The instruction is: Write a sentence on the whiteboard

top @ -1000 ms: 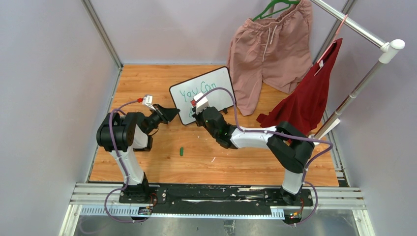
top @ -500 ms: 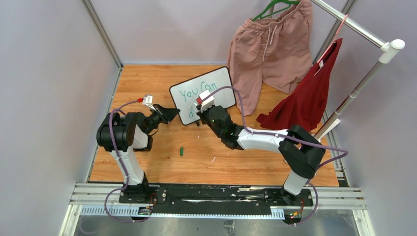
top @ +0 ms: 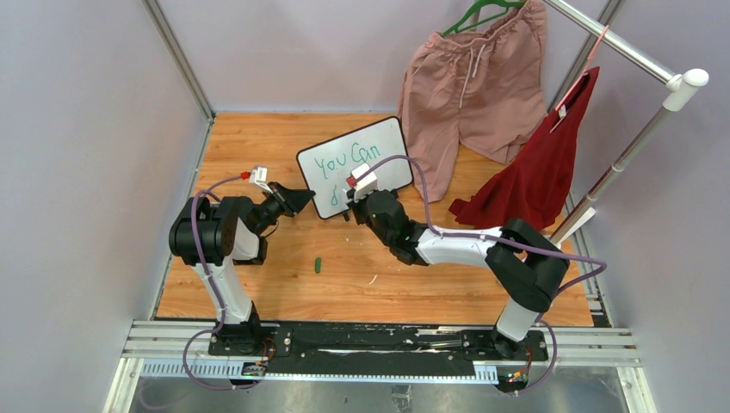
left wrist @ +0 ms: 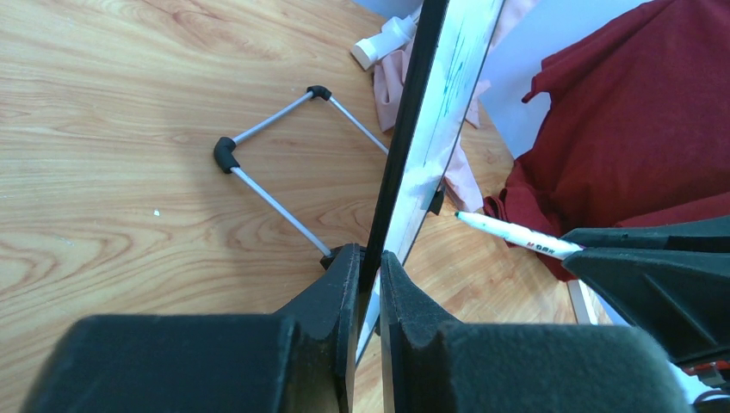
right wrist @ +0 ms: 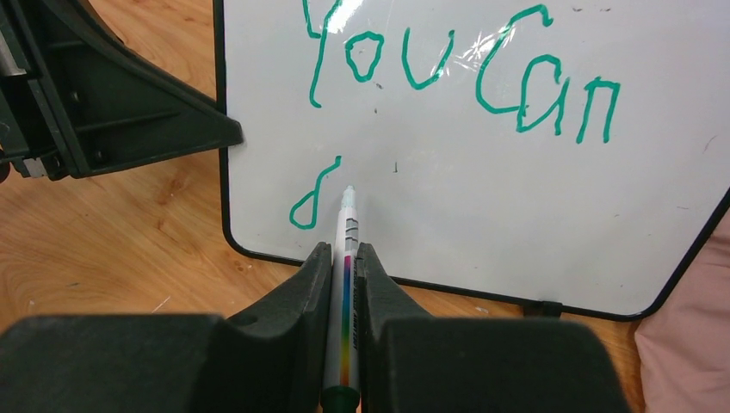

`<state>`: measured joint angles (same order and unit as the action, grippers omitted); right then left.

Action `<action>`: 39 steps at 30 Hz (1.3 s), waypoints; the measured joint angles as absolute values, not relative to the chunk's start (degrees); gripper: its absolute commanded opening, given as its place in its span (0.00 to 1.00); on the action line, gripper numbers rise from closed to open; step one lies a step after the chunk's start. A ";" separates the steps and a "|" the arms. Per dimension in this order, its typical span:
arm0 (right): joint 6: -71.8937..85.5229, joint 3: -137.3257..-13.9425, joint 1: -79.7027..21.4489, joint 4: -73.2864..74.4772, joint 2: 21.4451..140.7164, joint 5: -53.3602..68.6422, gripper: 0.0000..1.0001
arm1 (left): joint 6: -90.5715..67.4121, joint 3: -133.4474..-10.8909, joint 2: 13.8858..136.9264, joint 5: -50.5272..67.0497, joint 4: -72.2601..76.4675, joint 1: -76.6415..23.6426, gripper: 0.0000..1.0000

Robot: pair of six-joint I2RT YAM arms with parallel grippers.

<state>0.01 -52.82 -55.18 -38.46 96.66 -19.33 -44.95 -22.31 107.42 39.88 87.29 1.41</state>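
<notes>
Your right gripper is closed on a white marker. The barrel is pinched between both fingers, and the tip points at the whiteboard, just right of a lone green "d" low on the left. You cannot tell from these views whether the tip touches the surface. Your left gripper is clamped on the board's thin black frame at its left edge, one finger on the back and one on the face. The sentence reads "You Can" across the top line, with only that "d" on the second. The board stands nearly upright, propped on a wire stand behind it, toward the back of the wooden worktop. A small green piece lies on the wood near the left arm. Right of the board, pink shorts hang from a green hanger, and a dark red garment drapes from a rail.
</notes>
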 measured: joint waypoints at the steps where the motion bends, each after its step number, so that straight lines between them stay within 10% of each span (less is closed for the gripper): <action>1: 0.25 -52.80 -55.18 -38.46 96.88 -19.16 0.00 | -44.95 -22.31 107.42 39.88 87.29 1.41 0.00; 39: 2.04 -53.63 -55.18 -38.44 101.67 -18.04 0.00 | -44.95 -22.31 107.44 39.88 87.29 1.41 0.00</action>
<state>2.04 -53.63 -55.18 -38.44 101.67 -18.04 -44.95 -22.31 107.44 39.88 87.29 1.41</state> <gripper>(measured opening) 0.153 0.151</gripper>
